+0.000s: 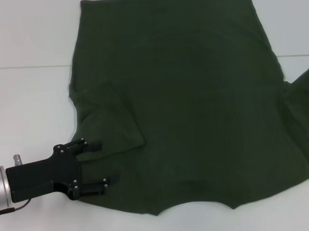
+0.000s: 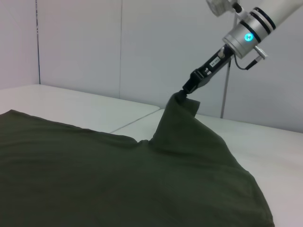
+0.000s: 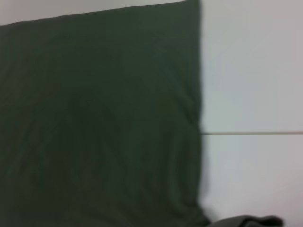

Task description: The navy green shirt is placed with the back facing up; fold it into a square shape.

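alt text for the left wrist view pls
The right gripper, shut on a pinched peak of the navy green shirt, holds that part lifted off the white table. The rest of the shirt lies flat in front.

A white table [image 1: 27,99] fills the head view, crossed by a thin seam running from the left edge to the right in the upper part. A dark green shirt [image 1: 195,109] lies spread flat on it, covering the centre and right.
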`<move>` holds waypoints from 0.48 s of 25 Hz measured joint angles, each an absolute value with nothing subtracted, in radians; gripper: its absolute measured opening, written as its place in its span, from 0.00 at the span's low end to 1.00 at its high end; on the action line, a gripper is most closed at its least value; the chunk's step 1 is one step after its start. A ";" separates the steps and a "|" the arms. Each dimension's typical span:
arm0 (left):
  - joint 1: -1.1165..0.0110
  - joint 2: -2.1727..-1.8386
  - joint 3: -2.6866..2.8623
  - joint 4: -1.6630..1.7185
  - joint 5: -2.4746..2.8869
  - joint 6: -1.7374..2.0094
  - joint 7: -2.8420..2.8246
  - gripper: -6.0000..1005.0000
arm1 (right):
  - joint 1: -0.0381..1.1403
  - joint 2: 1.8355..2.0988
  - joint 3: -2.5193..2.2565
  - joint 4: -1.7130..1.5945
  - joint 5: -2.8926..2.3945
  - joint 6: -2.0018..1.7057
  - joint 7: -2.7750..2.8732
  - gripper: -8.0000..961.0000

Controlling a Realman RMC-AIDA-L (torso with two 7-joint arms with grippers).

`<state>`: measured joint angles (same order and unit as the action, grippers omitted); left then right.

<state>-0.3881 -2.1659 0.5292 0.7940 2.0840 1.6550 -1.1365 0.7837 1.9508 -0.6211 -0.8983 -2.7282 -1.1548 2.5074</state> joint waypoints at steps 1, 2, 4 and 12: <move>-0.388 -2.166 0.529 0.793 2.084 1.655 -1.137 0.90 | 0.793 1.955 -0.640 -0.898 -2.729 -1.159 2.509 0.10; -0.388 -2.166 0.529 0.793 2.084 1.655 -1.137 0.90 | 0.803 1.960 -0.658 -0.897 -2.729 -1.162 2.512 0.10; -0.388 -2.166 0.529 0.792 2.085 1.655 -1.137 0.90 | 0.821 1.971 -0.687 -0.892 -2.728 -1.168 2.516 0.11; -0.388 -2.166 0.532 0.790 2.085 1.655 -1.137 0.90 | 0.922 2.020 -0.774 -0.854 -2.732 -1.165 2.519 0.13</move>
<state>-0.3878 -2.1660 0.5322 0.7899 2.0847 1.6551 -1.1368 0.9218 2.0202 -0.7744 -0.8539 -2.7322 -1.1646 2.5185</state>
